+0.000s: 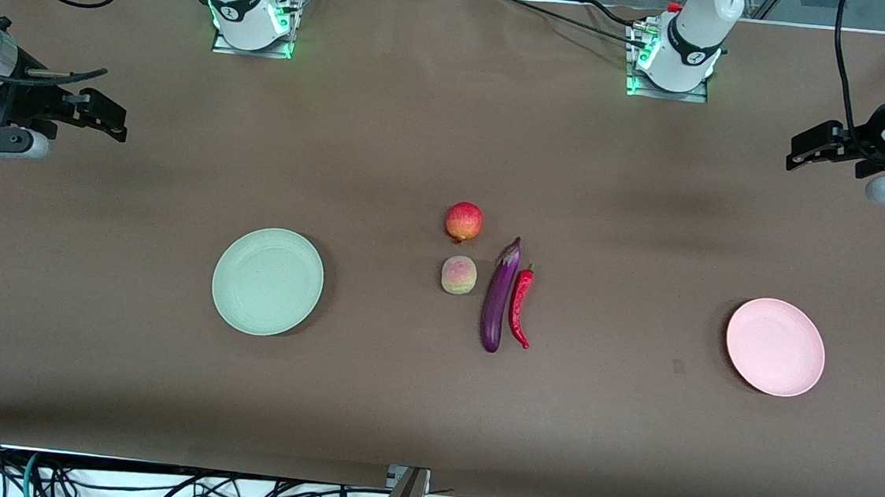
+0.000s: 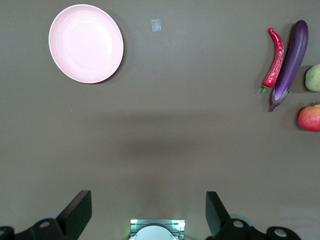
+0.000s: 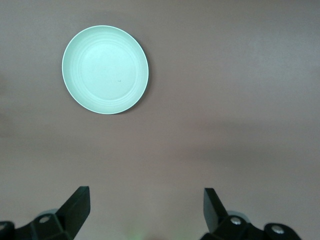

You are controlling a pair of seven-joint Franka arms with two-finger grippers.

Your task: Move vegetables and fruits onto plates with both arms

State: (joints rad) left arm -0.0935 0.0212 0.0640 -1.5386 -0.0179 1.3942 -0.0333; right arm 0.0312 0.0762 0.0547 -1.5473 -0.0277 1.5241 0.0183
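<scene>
Mid-table lie a red-orange fruit (image 1: 464, 221), a paler peach-like fruit (image 1: 459, 274) just nearer the camera, a purple eggplant (image 1: 499, 296) and a red chili (image 1: 520, 306) side by side. The mint plate (image 1: 268, 281) sits toward the right arm's end and the pink plate (image 1: 775, 347) toward the left arm's end, both bare. My right gripper (image 1: 117, 122) hovers open and empty at its table end, with the mint plate (image 3: 105, 69) in its wrist view. My left gripper (image 1: 796, 152) hovers open and empty at the other end. Its wrist view shows the pink plate (image 2: 86, 43), chili (image 2: 275, 59) and eggplant (image 2: 290, 57).
A brown cloth covers the table. The two arm bases (image 1: 253, 24) (image 1: 672, 61) with green lights stand along its edge farthest from the camera. A small pale tape patch (image 2: 156, 25) lies beside the pink plate. Cables hang below the near edge.
</scene>
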